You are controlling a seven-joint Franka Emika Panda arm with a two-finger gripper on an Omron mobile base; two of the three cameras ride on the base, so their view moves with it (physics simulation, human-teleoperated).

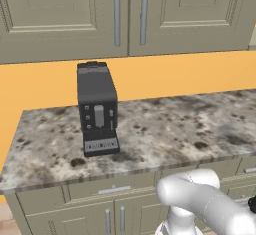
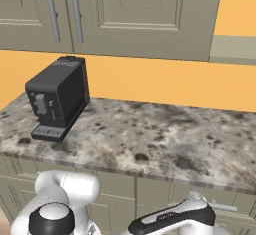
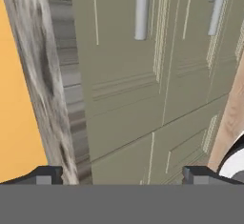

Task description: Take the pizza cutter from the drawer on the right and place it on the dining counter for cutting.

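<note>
My gripper (image 3: 121, 175) is open, its two dark fingertips (image 3: 47, 175) standing wide apart with nothing between them. It hangs low in front of the olive-beige base cabinets and faces their drawer fronts from close by. The drawer (image 1: 247, 167) on the right sits just under the granite edge; its flat front (image 2: 235, 200) carries a small silver handle and looks shut. The pizza cutter is hidden. The dining counter is out of view.
A black coffee machine (image 1: 97, 109) (image 2: 57, 99) stands on the granite worktop (image 1: 175, 129) against the orange wall. Wall cabinets (image 1: 125, 14) hang above it. Another shut drawer (image 1: 112, 189) lies left of my arm. Drawer fronts (image 3: 143, 85) with bar handles are close ahead.
</note>
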